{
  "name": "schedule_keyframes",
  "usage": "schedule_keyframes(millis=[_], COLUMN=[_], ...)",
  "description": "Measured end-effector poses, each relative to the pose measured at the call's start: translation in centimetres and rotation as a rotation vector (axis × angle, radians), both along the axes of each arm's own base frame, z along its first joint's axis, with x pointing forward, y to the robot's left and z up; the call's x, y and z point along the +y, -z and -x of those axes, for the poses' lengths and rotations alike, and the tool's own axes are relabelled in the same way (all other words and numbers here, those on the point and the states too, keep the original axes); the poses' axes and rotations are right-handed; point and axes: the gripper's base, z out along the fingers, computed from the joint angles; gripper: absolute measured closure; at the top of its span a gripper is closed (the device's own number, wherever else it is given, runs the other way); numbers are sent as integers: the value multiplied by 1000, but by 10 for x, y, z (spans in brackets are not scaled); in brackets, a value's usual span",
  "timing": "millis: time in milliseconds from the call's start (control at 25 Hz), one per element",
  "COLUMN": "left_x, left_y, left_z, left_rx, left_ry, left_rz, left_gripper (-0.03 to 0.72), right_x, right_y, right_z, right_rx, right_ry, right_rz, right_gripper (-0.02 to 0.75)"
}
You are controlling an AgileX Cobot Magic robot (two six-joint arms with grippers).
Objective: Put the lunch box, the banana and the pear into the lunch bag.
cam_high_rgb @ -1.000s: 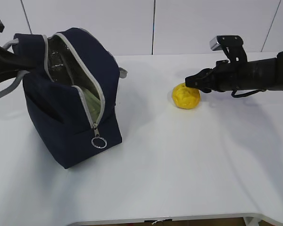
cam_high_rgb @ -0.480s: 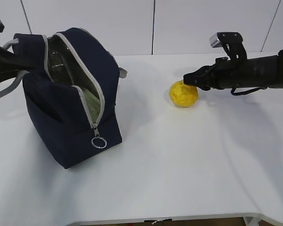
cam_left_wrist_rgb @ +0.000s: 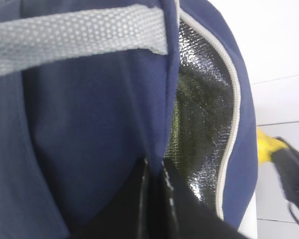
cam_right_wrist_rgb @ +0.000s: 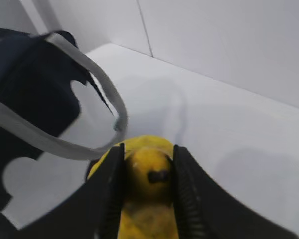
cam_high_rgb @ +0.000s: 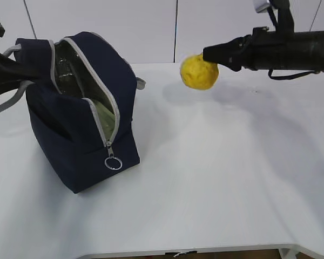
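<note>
The navy lunch bag point(cam_high_rgb: 81, 129) stands open at the left, its silver lining showing. A pale green lid, the lunch box point(cam_high_rgb: 103, 112), shows inside the opening. My left gripper point(cam_high_rgb: 11, 67) is shut on the bag's left fabric edge point(cam_left_wrist_rgb: 154, 169) and holds it open. My right gripper point(cam_high_rgb: 209, 55) is shut on the yellow pear point(cam_high_rgb: 198, 72) and holds it in the air, right of the bag. In the right wrist view the pear point(cam_right_wrist_rgb: 148, 174) sits stem up between the fingers point(cam_right_wrist_rgb: 109, 189). The banana is out of view.
The zipper's metal ring pull point(cam_high_rgb: 113, 163) hangs at the bag's front corner. A grey strap handle point(cam_right_wrist_rgb: 65, 144) loops out toward the pear. The white table point(cam_high_rgb: 221, 178) runs to a front edge near the bottom of the exterior view. A white wall stands behind.
My right gripper has lifted the pear off the table and carried it up and to the left, toward the bag. The bag and the left arm have not moved.
</note>
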Motion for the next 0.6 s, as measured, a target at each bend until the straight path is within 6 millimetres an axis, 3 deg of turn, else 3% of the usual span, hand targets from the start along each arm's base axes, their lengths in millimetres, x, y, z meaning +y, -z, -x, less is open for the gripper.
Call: schedule_keyframes(millis=[360,600], left_x=[0,0], left_y=[0,0], left_z=[0,0], left_rx=[0,0], left_ry=[0,0], left_rz=[0,0], left_gripper=[701,701], right_x=[23,74], right_y=[-66,-96], right_z=[18,30], right_rx=[-196,-283], right_ry=[-272,-420], right_rz=[-121,-130], right_gripper=[495,496])
